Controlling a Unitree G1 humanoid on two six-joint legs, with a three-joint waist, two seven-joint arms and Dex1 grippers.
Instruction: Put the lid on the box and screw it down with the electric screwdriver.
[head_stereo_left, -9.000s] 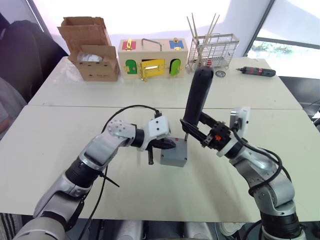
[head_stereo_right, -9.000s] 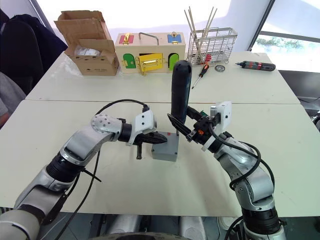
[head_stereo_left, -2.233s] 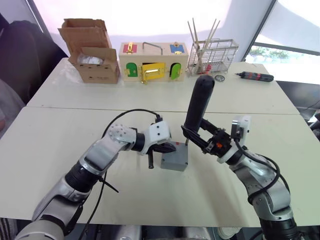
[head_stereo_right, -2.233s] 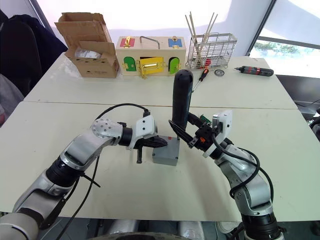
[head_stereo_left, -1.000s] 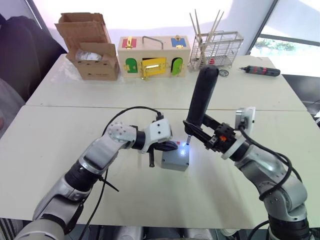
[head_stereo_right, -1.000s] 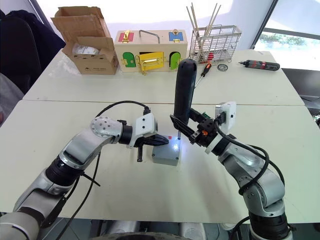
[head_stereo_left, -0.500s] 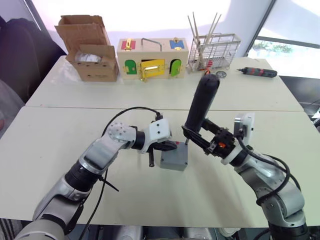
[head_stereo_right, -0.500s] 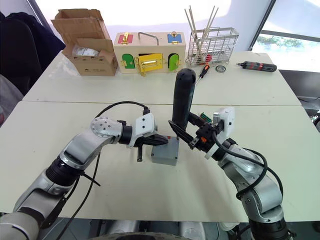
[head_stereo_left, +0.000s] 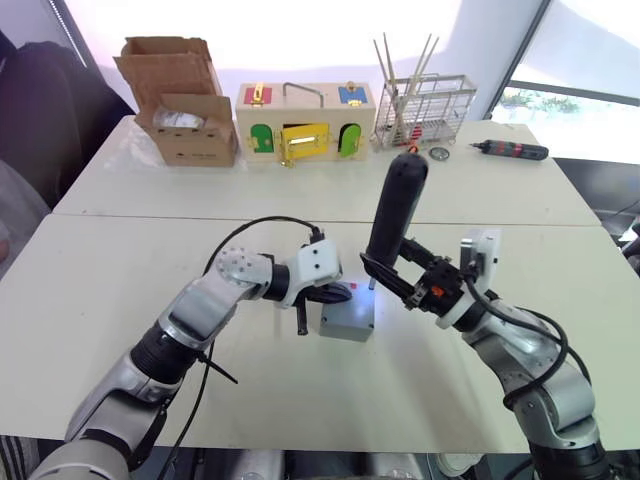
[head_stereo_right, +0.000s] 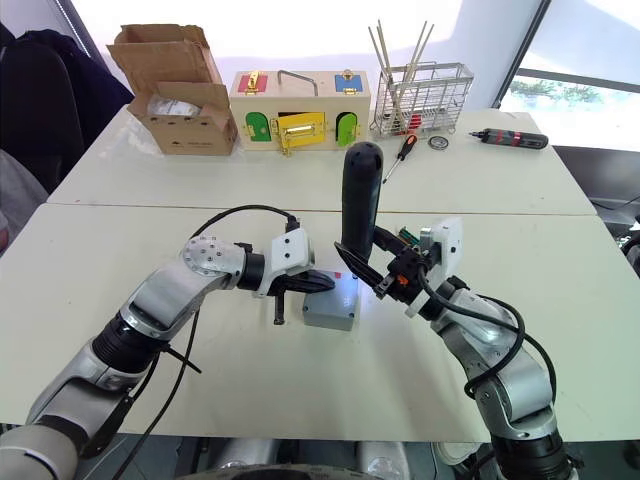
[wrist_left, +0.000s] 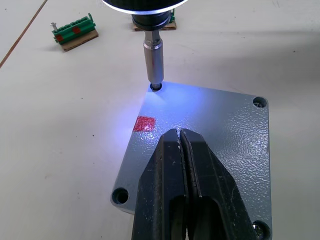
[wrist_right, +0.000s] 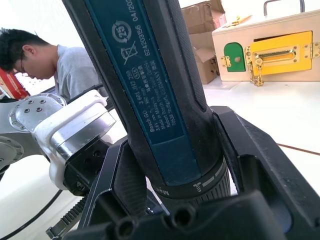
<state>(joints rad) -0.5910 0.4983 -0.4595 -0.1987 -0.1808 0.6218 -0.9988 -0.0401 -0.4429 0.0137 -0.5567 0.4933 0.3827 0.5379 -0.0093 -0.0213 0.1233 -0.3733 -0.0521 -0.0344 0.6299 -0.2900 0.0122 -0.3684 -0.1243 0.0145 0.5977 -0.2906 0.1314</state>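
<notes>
The grey lid (wrist_left: 225, 130) lies on the grey box (head_stereo_left: 345, 328) at the middle of the near table, with a red mark near one edge. My left gripper (head_stereo_left: 338, 293) is shut, with nothing between its fingers (wrist_left: 172, 165), and its tips rest on the lid's top. The thick black electric screwdriver (head_stereo_left: 394, 212) stands almost upright in my right gripper (head_stereo_left: 386, 268), which is shut around its lower body (wrist_right: 165, 125). The metal bit (wrist_left: 153, 62) sits in a corner screw hole of the lid, and the driver's light glows on that corner.
On the far table stand a cardboard carton (head_stereo_left: 185, 110), a wooden box with coloured doors (head_stereo_left: 305, 120), a wire basket of sticks (head_stereo_left: 425, 100) and a slim driver with red bands (head_stereo_left: 515, 150). A green terminal block (wrist_left: 75, 37) lies beyond the box. A person (wrist_right: 30, 55) sits off to my left.
The screwdriver's light, off half a second ago, glows again on the lid's corner. Both arms hold about the same pose; the left gripper stays on the lid.
</notes>
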